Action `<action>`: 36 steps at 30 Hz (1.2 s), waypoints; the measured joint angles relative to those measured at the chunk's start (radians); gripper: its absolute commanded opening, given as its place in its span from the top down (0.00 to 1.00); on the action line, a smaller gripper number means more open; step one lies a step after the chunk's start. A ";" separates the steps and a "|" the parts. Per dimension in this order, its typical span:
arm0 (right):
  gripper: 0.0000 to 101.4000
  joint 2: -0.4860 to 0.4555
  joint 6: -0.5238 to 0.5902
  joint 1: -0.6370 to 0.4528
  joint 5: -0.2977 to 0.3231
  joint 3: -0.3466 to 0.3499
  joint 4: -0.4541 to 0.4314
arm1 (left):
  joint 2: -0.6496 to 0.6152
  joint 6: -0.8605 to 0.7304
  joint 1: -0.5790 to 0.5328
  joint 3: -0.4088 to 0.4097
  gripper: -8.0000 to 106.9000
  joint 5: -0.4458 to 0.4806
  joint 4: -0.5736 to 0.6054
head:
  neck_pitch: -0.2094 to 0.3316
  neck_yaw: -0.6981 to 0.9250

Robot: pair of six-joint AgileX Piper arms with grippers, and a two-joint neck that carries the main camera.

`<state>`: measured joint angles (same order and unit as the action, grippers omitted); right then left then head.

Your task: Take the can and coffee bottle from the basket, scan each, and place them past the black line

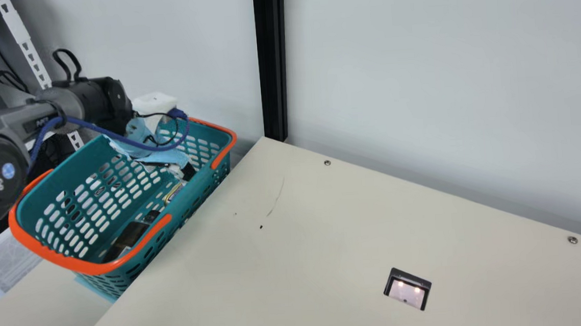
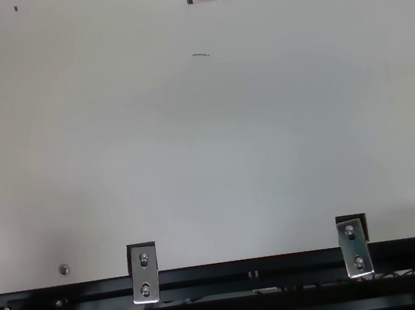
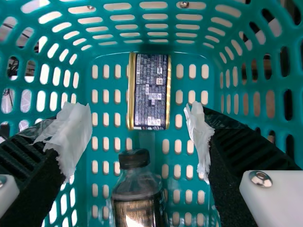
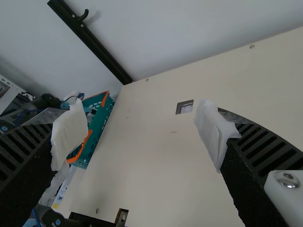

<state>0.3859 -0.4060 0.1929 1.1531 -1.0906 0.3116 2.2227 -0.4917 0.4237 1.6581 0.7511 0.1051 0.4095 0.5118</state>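
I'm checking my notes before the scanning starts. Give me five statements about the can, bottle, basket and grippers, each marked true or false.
1. The can and the bottle are both in the basket. True.
2. The left gripper is shut on the bottle. False: it is open and holds nothing.
3. The right gripper is open. True.
4. The basket is red with white handles. False: it is teal, and the handles are orange.
5. The can lies on the window set in the table. False: it lies on the basket's bottom.
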 measured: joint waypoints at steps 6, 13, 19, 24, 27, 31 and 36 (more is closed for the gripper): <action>0.00 0.000 0.000 0.000 0.000 0.000 0.000 | 0.092 -0.029 0.000 0.061 0.15 0.016 0.002 | 0.005 0.000; 0.00 0.000 0.000 0.000 0.000 0.000 0.000 | 0.197 -0.072 0.002 0.139 0.15 0.014 0.011 | 0.005 0.000; 0.00 0.000 0.000 0.000 0.000 0.000 0.000 | 0.270 -0.110 0.002 0.197 0.15 0.007 0.037 | 0.005 0.000; 0.00 0.000 0.000 0.000 0.000 0.000 0.000 | 0.320 -0.141 -0.001 0.245 0.15 0.002 0.061 | 0.005 0.000; 0.00 0.000 0.000 0.000 0.000 0.000 0.000 | 0.344 -0.153 -0.001 0.268 0.15 -0.002 0.071 | 0.005 0.000; 0.00 0.000 0.000 0.000 0.000 0.000 0.000 | 0.371 -0.168 -0.001 0.295 0.84 -0.012 0.083 | 0.005 0.000; 0.00 0.000 0.000 0.000 0.000 0.000 0.000 | 0.371 -0.194 0.006 0.282 0.84 -0.035 0.120 | 0.005 0.000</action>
<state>0.3859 -0.4060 0.1929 1.1531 -1.0906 0.3116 2.5933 -0.6855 0.4293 1.9402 0.7166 0.2248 0.4146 0.5118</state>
